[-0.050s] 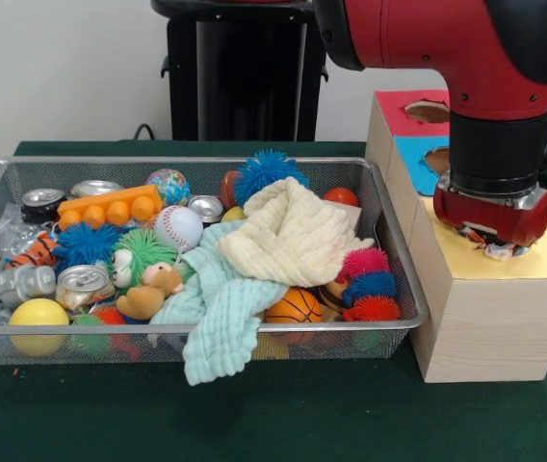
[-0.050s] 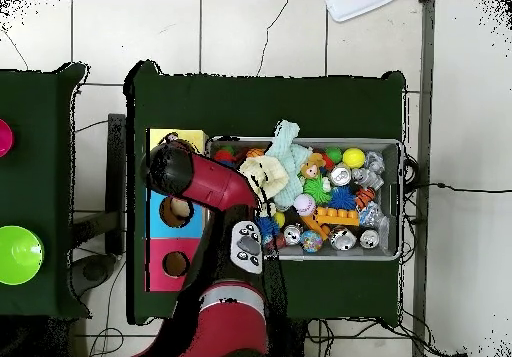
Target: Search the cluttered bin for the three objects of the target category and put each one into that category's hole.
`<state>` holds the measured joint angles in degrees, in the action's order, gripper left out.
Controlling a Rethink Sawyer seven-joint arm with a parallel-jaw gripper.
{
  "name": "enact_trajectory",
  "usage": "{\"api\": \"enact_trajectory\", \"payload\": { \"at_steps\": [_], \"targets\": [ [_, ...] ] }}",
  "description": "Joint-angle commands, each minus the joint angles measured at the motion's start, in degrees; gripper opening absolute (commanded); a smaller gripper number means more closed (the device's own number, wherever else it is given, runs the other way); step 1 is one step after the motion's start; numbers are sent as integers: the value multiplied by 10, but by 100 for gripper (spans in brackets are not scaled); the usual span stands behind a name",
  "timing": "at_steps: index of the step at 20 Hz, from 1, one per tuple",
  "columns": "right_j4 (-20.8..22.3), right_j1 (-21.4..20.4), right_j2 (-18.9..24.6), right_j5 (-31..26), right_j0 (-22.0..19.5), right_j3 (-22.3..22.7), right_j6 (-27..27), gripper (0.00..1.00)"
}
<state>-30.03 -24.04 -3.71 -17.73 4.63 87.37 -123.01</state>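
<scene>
My gripper's fingers are down in the hole in the yellow top (image 1: 543, 260) of the wooden sorting box, right of the wire bin (image 1: 206, 329). A small object of orange, blue and white bits (image 1: 497, 250) shows right under the wrist; the hole there is hidden. The box's blue section (image 1: 418, 154) and red section (image 1: 399, 111) each show a hole. In the overhead view the arm (image 2: 172, 168) covers the box's yellow end (image 2: 180, 138). The bin holds a baseball (image 1: 178, 227), a basketball (image 1: 294, 306), a yellow ball (image 1: 39, 314), cans (image 1: 83, 282), spiky balls (image 1: 264, 171) and plush toys (image 1: 148, 289).
A cream cloth (image 1: 293, 236) and a mint cloth (image 1: 221, 308) lie over the bin's middle, the mint one draped over the front rim. A spiky pink, blue and red toy (image 1: 368, 284) sits at the bin's right end. A green bowl (image 2: 18, 255) stands on a side table.
</scene>
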Motion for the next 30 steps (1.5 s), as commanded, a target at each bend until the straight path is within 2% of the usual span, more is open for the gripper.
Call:
{"api": "enact_trajectory", "payload": {
  "at_steps": [1,7,11,12,22,30],
  "targets": [
    [31,99,81,76,-36,57,-61,0],
    [33,85,75,47,-34,56,-68,0],
    [30,73,42,10,-11,47,-82,0],
    [30,73,29,-4,-2,41,-88,100],
    [38,28,0,-101,5,39,-81,100],
    [40,-2,-5,-140,5,50,-79,100]
  ]
}}
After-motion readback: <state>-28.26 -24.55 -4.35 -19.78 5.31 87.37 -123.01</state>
